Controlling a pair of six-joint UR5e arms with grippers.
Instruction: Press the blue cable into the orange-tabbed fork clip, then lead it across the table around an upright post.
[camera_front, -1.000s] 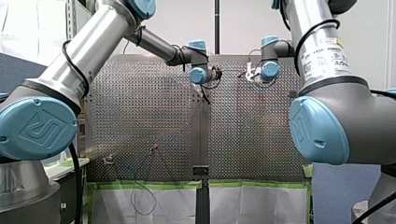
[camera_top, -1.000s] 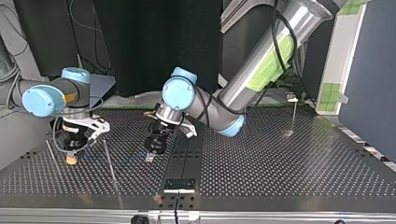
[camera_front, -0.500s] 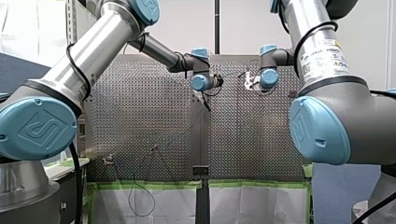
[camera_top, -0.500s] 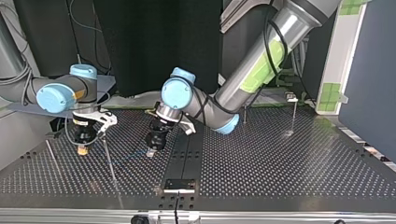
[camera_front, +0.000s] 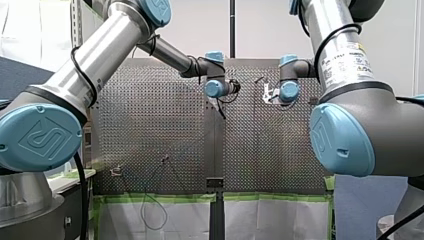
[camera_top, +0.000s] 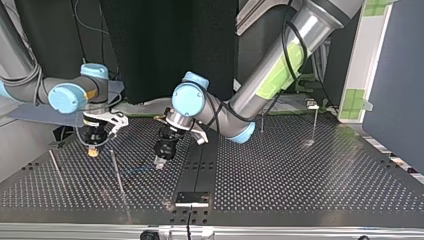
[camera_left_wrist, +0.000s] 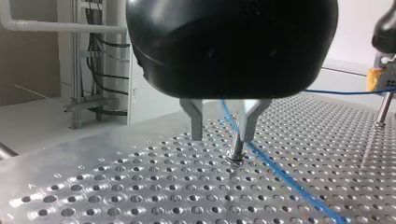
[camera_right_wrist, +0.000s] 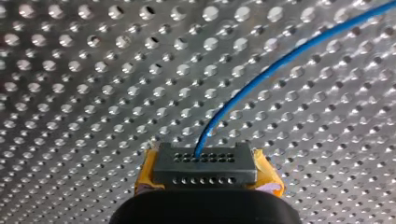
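The blue cable (camera_left_wrist: 273, 165) runs over the perforated table and passes between the two metal fingers (camera_left_wrist: 196, 122) of my left gripper (camera_left_wrist: 219, 135), which stand apart, open, around it without clamping it. An upright metal post stands on the table just behind one fingertip. My right gripper (camera_right_wrist: 205, 181) has yellow pads (camera_right_wrist: 268, 179) shut on the cable's black end block (camera_right_wrist: 205, 164). In the top view my left gripper (camera_top: 160, 162) hangs near the table's middle and my right gripper (camera_top: 92, 151) further left, with the cable (camera_top: 132, 170) between them. I see no orange-tabbed clip.
Thin upright posts stand at the top view's left (camera_top: 114, 165), far left (camera_top: 54, 167) and back right (camera_top: 315, 125). A black strip with a bracket (camera_top: 192, 197) runs down the table's middle. A slack dark wire loop (camera_front: 152, 212) hangs off the near edge in the front view.
My left gripper's fingers have opened and it has stayed almost in place. My right gripper, still holding the cable end, has come down and drifted right and toward the back in the top view.
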